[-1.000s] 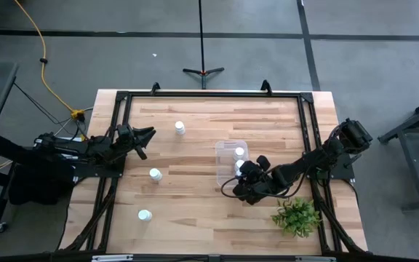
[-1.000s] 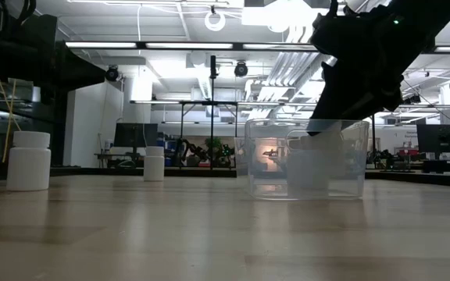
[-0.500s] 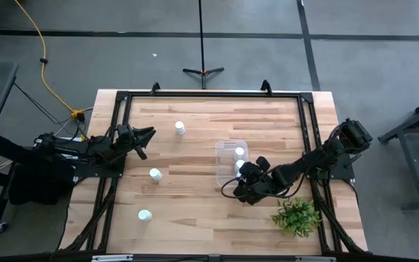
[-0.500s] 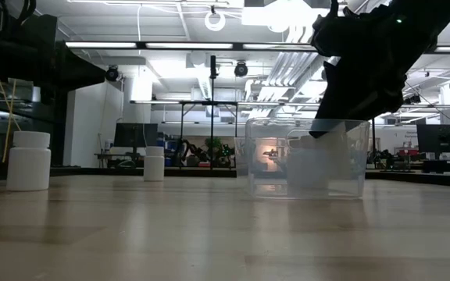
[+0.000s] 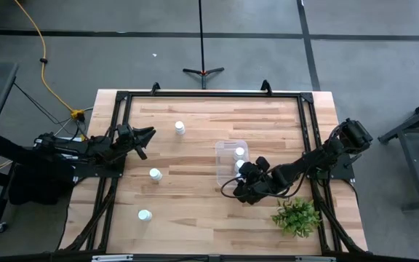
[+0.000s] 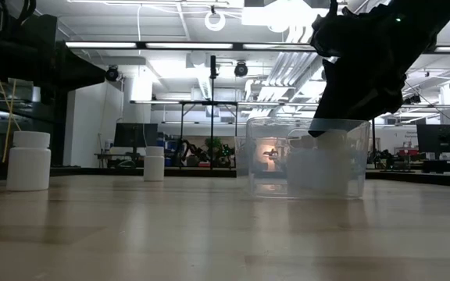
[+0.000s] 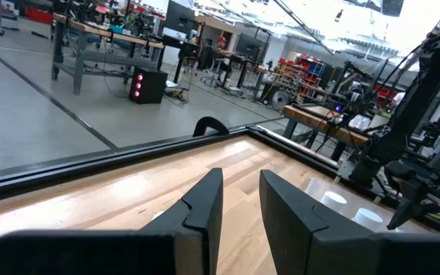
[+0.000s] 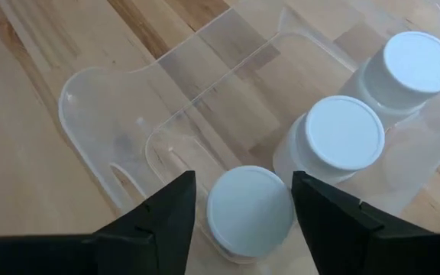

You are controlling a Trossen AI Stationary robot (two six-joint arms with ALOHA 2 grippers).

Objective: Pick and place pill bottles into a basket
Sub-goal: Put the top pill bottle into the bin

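The clear bin (image 5: 226, 149) stands right of the table's middle, and it also shows in the low view (image 6: 264, 168). My right gripper (image 5: 241, 177) hangs over the bin's near end, pointing down, open (image 8: 243, 177). A white pill bottle (image 8: 249, 208) stands between its fingers, inside the bin. Two more bottles (image 8: 342, 134) (image 8: 418, 61) stand in the bin beyond it. Three bottles stand upright on the table at the left (image 5: 180, 128) (image 5: 155, 175) (image 5: 145, 215). My left gripper (image 5: 148, 134) waits at the left edge, open and empty (image 7: 241, 174). My right gripper stands on either side of the near bottle's cap (image 8: 228, 221), coming from above. A narrow gap shows beside one finger (image 8: 176, 218). I cannot tell whether the other finger (image 8: 318, 214) touches the cap. The bottle is inside the bin, upright.
A green leafy plant (image 5: 295, 216) stands near the table's right front corner, close to my right arm. A black frame (image 5: 122, 98) runs around the tabletop. Bare wood lies between the bin and the loose bottles.
In the low view the bottle below my right gripper has shifted a little inside the bin, and its cap shows more plainly now.
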